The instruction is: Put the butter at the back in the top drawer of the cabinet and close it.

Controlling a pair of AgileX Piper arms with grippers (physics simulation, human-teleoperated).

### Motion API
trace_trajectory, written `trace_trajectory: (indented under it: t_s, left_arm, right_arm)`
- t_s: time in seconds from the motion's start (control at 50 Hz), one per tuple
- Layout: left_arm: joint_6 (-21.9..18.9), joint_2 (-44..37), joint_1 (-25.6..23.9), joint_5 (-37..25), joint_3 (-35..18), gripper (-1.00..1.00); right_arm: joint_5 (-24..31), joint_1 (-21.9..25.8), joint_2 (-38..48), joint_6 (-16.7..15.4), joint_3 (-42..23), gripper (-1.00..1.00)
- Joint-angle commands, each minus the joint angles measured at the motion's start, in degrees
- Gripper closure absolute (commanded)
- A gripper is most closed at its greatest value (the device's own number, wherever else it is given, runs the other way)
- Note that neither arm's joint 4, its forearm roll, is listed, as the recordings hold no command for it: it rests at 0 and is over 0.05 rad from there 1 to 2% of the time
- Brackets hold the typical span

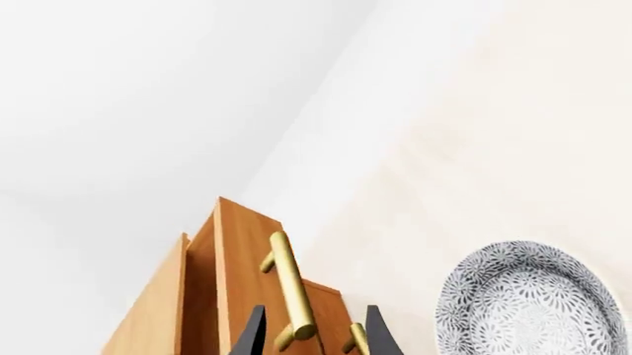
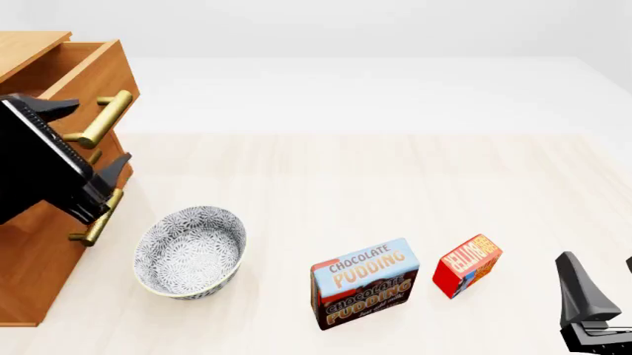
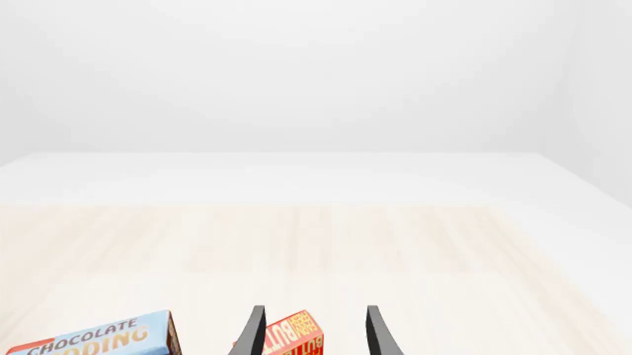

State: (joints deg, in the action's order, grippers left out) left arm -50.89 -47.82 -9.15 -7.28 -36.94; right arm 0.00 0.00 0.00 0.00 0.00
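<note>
The butter (image 2: 469, 265), a small red and orange box, stands on the table at the front right, and in the right wrist view the butter (image 3: 293, 337) shows between the fingertips. My right gripper (image 2: 599, 262) is open, to the right of the butter and apart from it. The cabinet (image 2: 29, 251) stands at the left with its top drawer (image 2: 106, 74) pulled out. My left gripper (image 2: 94, 137) is open at the drawer fronts, and the top drawer's brass handle (image 1: 291, 285) lies between its fingers without being clamped.
A patterned grey bowl (image 2: 192, 251) sits on the table just right of the cabinet. A blue-and-brown Chocolate Pudding box (image 2: 365, 283) stands left of the butter. Two lower drawers with brass handles are below the top one.
</note>
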Motion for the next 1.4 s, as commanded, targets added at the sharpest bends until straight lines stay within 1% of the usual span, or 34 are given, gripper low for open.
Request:
trace_trajectory:
  t_s: [0.02, 0.04, 0.08, 0.12, 0.16, 0.2, 0.22, 0.24, 0.28, 0.32, 0.36, 0.48, 0.58, 0.6, 0.62, 0.66, 0.68, 0.7, 0.78, 0.82, 0.86, 0.88, 0.96, 1.08, 1.1, 1.12, 1.14, 1.18, 1.24, 1.34, 1.38, 1.4]
  left_arm:
    - [7.5, 0.1, -1.4, -11.0, -11.1, -1.0]
    - [7.6, 0.1, -1.3, -11.3, -11.4, -1.0]
    - [9.3, -0.1, -1.1, -13.6, -13.6, -1.0]
    - [12.0, -1.7, -1.2, -16.3, -16.3, -1.0]
    - [13.2, -1.8, -0.3, -18.1, -18.3, -1.0]
    - [15.1, -2.6, -0.6, -20.0, -20.8, -1.0]
    - [16.1, -3.4, -0.8, -21.2, -21.9, -1.0]
    - [18.6, -5.0, -1.6, -23.1, -24.1, -1.0]
    - [20.1, -6.0, -1.7, -24.7, -25.7, -1.0]
    - [18.1, -3.7, 0.2, -23.6, -24.4, -1.0]
    - [22.5, -7.1, -1.0, -26.6, -27.4, -1.0]
    - [26.0, -8.8, -1.1, -30.9, -32.4, -1.0]
    - [30.7, -11.8, -1.8, -35.1, -37.8, -1.0]
    - [33.0, -12.6, -2.9, -35.8, -39.8, -1.0]
    - [33.9, -13.3, -2.8, -36.6, -40.5, -1.0]
    - [33.7, -13.4, -1.7, -37.0, -41.4, -1.0]
    - [34.3, -13.9, -1.6, -37.3, -41.9, -1.0]
    - [36.2, -15.2, -2.3, -38.2, -42.7, -1.0]
    - [36.4, -15.1, -1.3, -38.6, -43.9, -1.0]
    - [39.7, -17.2, -2.3, -40.7, -46.5, -1.0]
    - [39.8, -17.2, -1.8, -41.0, -47.7, -1.0]
    - [41.2, -18.1, -2.2, -41.7, -48.3, -1.0]
    - [41.7, -18.3, -1.6, -42.0, -48.8, -1.0]
    - [43.8, -19.6, -0.5, -43.8, -50.2, -1.0]
    - [44.2, -19.9, 1.2, -44.9, -50.5, -1.0]
    - [41.7, -19.2, 4.4, -45.2, -49.6, -1.0]
    - [41.7, -19.1, 4.4, -45.1, -49.6, -1.0]
    - [45.4, -20.7, 1.6, -46.8, -51.1, -1.0]
    - [45.3, -20.7, 2.0, -47.5, -51.9, -1.0]
    - [47.6, -21.5, 2.8, -49.3, -53.0, -1.0]
    - [47.6, -21.3, 3.1, -49.6, -53.4, -1.0]
    - [48.4, -21.7, 3.0, -50.1, -53.3, -1.0]
  right_arm:
    - [0.0, 0.0, 0.0, 0.0, 0.0, -1.0]
    - [0.0, 0.0, 0.0, 0.0, 0.0, -1.0]
    - [0.0, 0.0, 0.0, 0.0, 0.0, -1.0]
    - [0.0, 0.0, 0.0, 0.0, 0.0, -1.0]
    - [0.0, 0.0, 0.0, 0.0, 0.0, -1.0]
    - [0.0, 0.0, 0.0, 0.0, 0.0, -1.0]
    - [0.0, 0.0, 0.0, 0.0, 0.0, -1.0]
    - [0.0, 0.0, 0.0, 0.0, 0.0, -1.0]
    - [0.0, 0.0, 0.0, 0.0, 0.0, -1.0]
    - [0.0, 0.0, 0.0, 0.0, 0.0, -1.0]
    - [0.0, 0.0, 0.0, 0.0, 0.0, -1.0]
    - [0.0, 0.0, 0.0, 0.0, 0.0, -1.0]
    - [0.0, 0.0, 0.0, 0.0, 0.0, -1.0]
    - [0.0, 0.0, 0.0, 0.0, 0.0, -1.0]
    - [0.0, 0.0, 0.0, 0.0, 0.0, -1.0]
    - [0.0, 0.0, 0.0, 0.0, 0.0, -1.0]
    - [0.0, 0.0, 0.0, 0.0, 0.0, -1.0]
    - [0.0, 0.0, 0.0, 0.0, 0.0, -1.0]
    - [0.0, 0.0, 0.0, 0.0, 0.0, -1.0]
    - [0.0, 0.0, 0.0, 0.0, 0.0, -1.0]
    - [0.0, 0.0, 0.0, 0.0, 0.0, -1.0]
    - [0.0, 0.0, 0.0, 0.0, 0.0, -1.0]
    - [0.0, 0.0, 0.0, 0.0, 0.0, -1.0]
    - [0.0, 0.0, 0.0, 0.0, 0.0, -1.0]
    - [0.0, 0.0, 0.0, 0.0, 0.0, -1.0]
    - [0.0, 0.0, 0.0, 0.0, 0.0, -1.0]
    - [0.0, 0.0, 0.0, 0.0, 0.0, -1.0]
    - [0.0, 0.0, 0.0, 0.0, 0.0, -1.0]
    - [0.0, 0.0, 0.0, 0.0, 0.0, -1.0]
    - [0.0, 0.0, 0.0, 0.0, 0.0, -1.0]
    - [0.0, 0.0, 0.0, 0.0, 0.0, -1.0]
    - [0.0, 0.0, 0.0, 0.0, 0.0, -1.0]
